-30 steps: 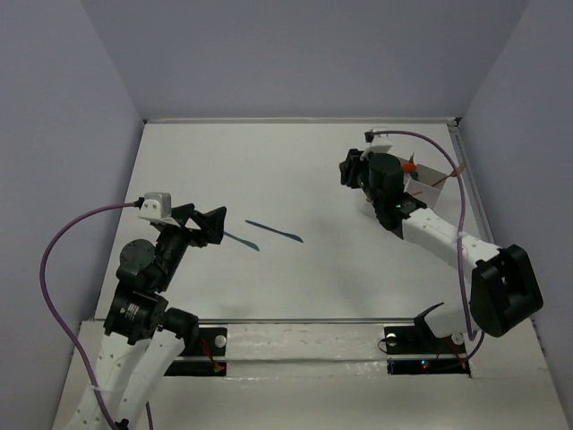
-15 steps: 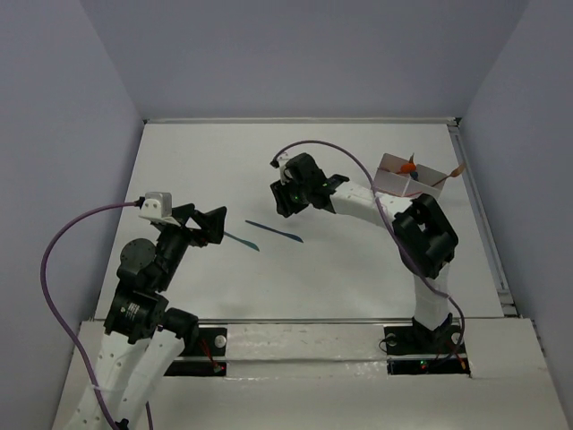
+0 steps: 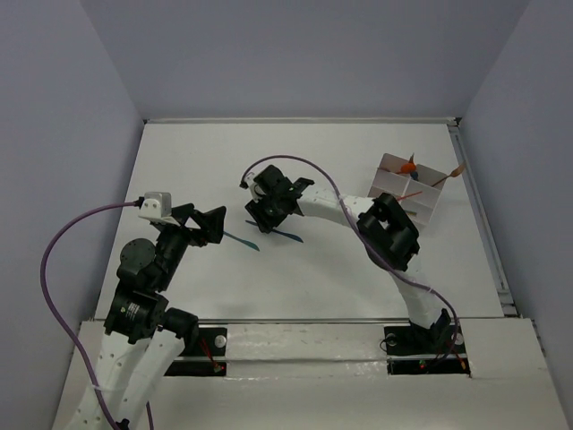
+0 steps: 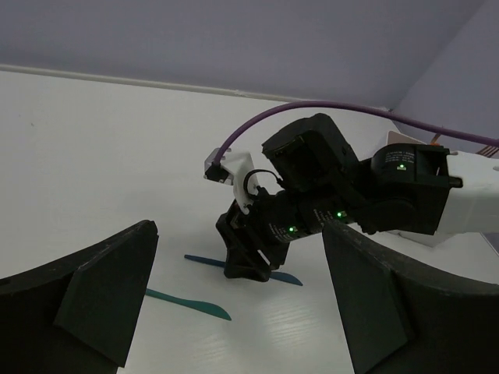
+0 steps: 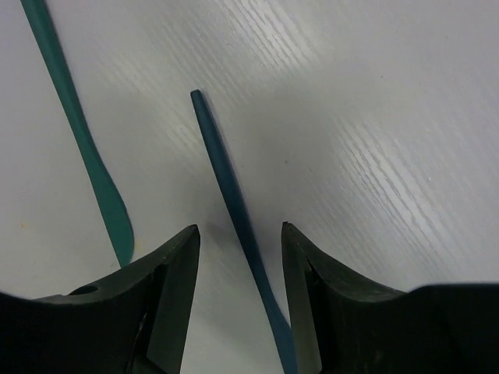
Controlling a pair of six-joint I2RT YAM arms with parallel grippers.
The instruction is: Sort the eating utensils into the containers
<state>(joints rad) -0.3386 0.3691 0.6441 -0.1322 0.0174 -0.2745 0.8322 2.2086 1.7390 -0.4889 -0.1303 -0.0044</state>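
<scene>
Dark teal utensil point(image 5: 228, 191) lies flat, well left of the white box point(image 3: 387, 166). Right gripper point(image 5: 239, 230) straddles it, fingers spread fairly wide, touching nothing as far as I can tell. I'd drop straight down, keep the stick centred, then pinch. Left gripper point(image 3: 213, 224), further left of the box, is spread and empty too.

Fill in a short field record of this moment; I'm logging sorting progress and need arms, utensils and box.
Right tool: open, jaws astride the dark teal stick, not closed on it
Left tool: open, empty
Green utensil: lying flat beside the stick, not touching it
Divided white box: far right, holds orange utensils
Left to sort: the stick and the green utensil
</scene>
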